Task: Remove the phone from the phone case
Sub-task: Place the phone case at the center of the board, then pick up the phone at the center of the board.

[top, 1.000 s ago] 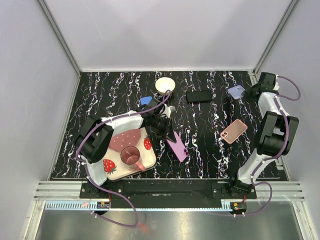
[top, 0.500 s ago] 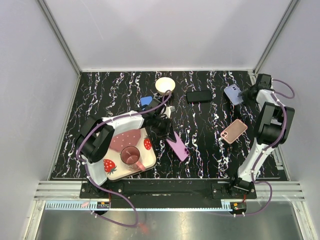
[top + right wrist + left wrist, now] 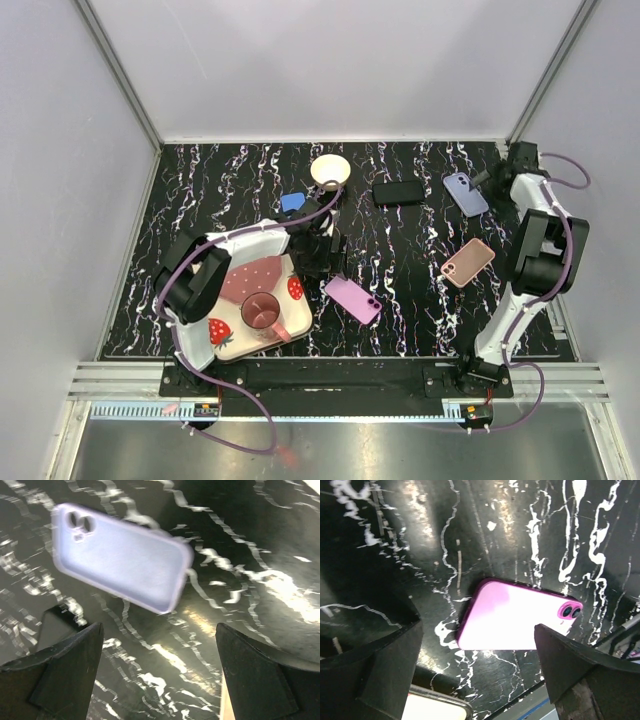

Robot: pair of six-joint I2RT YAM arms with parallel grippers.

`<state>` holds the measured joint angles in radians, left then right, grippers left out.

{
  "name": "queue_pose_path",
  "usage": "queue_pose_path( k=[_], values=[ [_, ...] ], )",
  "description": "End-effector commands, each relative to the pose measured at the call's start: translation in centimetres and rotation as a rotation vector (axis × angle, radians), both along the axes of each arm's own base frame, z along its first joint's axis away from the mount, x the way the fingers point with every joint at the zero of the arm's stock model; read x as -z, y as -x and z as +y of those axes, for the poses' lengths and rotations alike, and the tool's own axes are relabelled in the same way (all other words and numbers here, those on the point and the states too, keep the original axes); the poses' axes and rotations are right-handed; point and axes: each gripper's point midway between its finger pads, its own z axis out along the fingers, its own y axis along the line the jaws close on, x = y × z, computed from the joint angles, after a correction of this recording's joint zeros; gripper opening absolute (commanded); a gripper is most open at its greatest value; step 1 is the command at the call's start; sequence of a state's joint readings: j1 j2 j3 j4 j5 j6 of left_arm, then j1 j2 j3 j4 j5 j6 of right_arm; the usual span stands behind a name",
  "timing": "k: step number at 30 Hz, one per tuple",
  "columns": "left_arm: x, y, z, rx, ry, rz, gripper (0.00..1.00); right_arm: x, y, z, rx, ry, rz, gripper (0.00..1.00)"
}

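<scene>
A magenta-purple phone (image 3: 352, 299) lies flat and back-up on the black marbled table, its two camera lenses (image 3: 569, 611) showing. My left gripper (image 3: 327, 262) hovers just behind it, open and holding nothing; in the left wrist view the phone (image 3: 515, 615) lies beyond the spread fingers (image 3: 370, 670). A lavender phone case (image 3: 466, 193) lies at the back right, camera cut-outs up. My right gripper (image 3: 492, 176) stands open beside it, apart from it. In the right wrist view the case (image 3: 120, 562) sits ahead of the gripper (image 3: 160, 675).
A strawberry-print plate (image 3: 225, 340) with a maroon mug (image 3: 262, 311) sits under the left arm. A pink phone (image 3: 468, 262), a black phone (image 3: 398, 191), a white bowl (image 3: 330, 171) and a blue item (image 3: 292, 202) lie around. The enclosure walls stand close to the right arm.
Both grippers opened. The purple phone dropped from tilted in the left gripper to flat on the table. The lavender case left the right gripper and lies at the back right.
</scene>
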<state>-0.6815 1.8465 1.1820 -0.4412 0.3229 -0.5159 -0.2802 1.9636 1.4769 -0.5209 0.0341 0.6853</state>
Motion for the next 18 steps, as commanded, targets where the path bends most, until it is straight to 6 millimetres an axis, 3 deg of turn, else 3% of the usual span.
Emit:
queue_pose_path(
  k=[1,2,3,5,7,8,9,10,11,12,13,14,15,18],
  values=[
    [-3.6,-2.0,1.0,-0.029,-0.037,-0.133,0.99,-5.3,-3.2,4.4,-0.203,0.105,-0.094,0.95],
    [-4.4,-2.0,1.0,-0.031,-0.027,-0.144,0.99,-6.9,-4.7,6.7,-0.279,0.123,-0.127,0.96],
    [-4.9,-1.9,1.0,-0.035,-0.021,-0.147,0.99,-5.9,-5.1,7.8,-0.31,0.114,-0.103,0.96],
    [-6.7,-1.8,1.1,-0.045,0.004,-0.175,0.99,-6.8,-6.9,10.1,-0.368,0.099,-0.15,0.96],
    [-8.2,-1.9,1.1,-0.064,0.027,-0.201,0.99,-5.7,-8.3,13.4,-0.454,0.02,-0.168,0.95],
    [-9.6,-2.0,1.2,-0.08,0.048,-0.232,0.99,-7.0,-9.7,14.4,-0.474,0.002,-0.213,0.94],
    [-10.5,-2.1,1.2,-0.084,0.062,-0.25,0.99,-4.9,-10.2,15.4,-0.498,-0.025,-0.175,0.94],
    [-11.2,-2.1,1.2,-0.081,0.078,-0.267,0.98,-4.6,-10.7,16.9,-0.528,-0.04,-0.168,0.94],
    [-12.7,-1.8,1.2,-0.07,0.111,-0.296,0.97,-7.0,-12.6,17.7,-0.544,-0.024,-0.227,0.94],
    [-13.4,-1.7,1.2,-0.066,0.127,-0.315,0.97,-4.0,-12.6,18.8,-0.559,-0.045,-0.153,0.94],
    [-14.0,-1.7,1.2,-0.061,0.137,-0.326,0.97,-6.2,-14.3,19.5,-0.567,-0.038,-0.213,0.94],
    [-14.6,-1.5,1.3,-0.049,0.147,-0.342,0.97,-5.8,-14.7,20.2,-0.567,-0.055,-0.21,0.95],
    [-14.7,-1.3,1.3,-0.042,0.147,-0.34,0.97,-3.5,-15.1,20.7,-0.567,-0.075,-0.178,0.94],
    [-14.8,-1.2,1.3,-0.043,0.151,-0.328,0.97,-2.2,-16.9,22.2,-0.552,-0.108,-0.199,0.94]
  ],
)
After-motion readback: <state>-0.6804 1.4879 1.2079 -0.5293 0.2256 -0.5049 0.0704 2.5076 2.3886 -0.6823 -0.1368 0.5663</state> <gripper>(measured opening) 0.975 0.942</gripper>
